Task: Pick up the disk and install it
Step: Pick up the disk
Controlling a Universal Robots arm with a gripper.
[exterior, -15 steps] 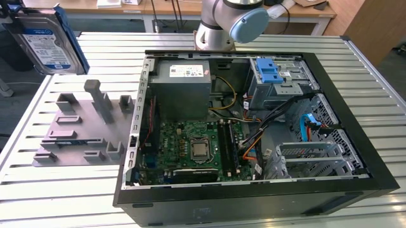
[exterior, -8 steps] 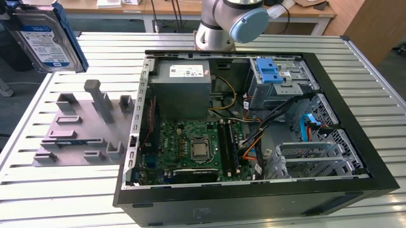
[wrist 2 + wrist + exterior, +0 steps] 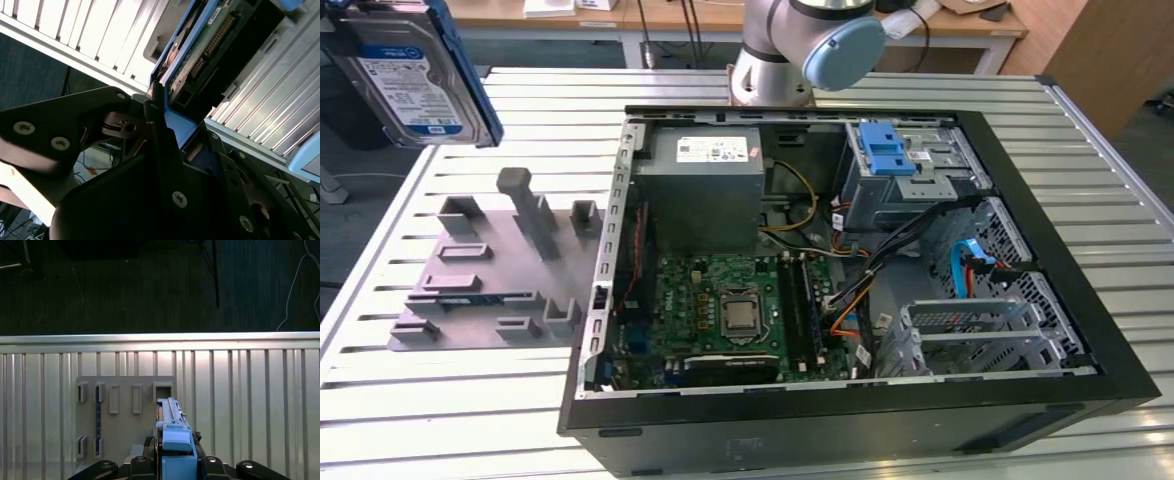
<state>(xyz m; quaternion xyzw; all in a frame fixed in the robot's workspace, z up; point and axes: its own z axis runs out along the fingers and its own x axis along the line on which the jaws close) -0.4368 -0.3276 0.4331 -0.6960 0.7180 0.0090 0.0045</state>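
The disk, a silver hard drive with a white-and-blue label and a blue frame, hangs high above the table at the exterior view's left, over the grey fixture plate. In the first wrist view the disk shows edge-on with its blue frame, clamped by my gripper above the fixture plate. In the second wrist view the black fingers press on the blue-framed edge of the disk. The gripper is shut on the disk.
An open computer case lies on the slatted metal table, with a grey power-supply box, a motherboard and a drive cage bearing a blue latch. The arm's base stands behind the case.
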